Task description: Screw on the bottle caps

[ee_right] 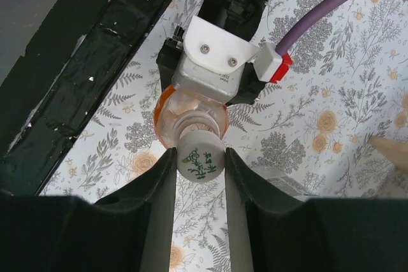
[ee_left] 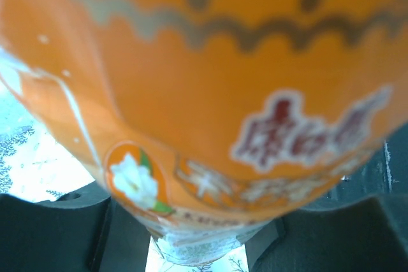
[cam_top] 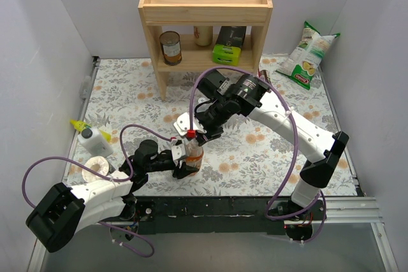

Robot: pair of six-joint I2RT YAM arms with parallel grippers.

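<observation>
The bottle with orange liquid stands upright near the table's front edge. My left gripper is shut on its body from the left. Its orange label fills the left wrist view, with dark fingers on either side low down. A white cap with green print sits on the bottle's neck. My right gripper is shut on that cap from above, one pad on each side. In the top view the right gripper hangs directly over the bottle. Another capped bottle can be made out at the left edge.
A wooden shelf at the back holds a brown tin can and a green box. A snack bag lies at the back right. A white bottle with a grey cap lies at the left edge.
</observation>
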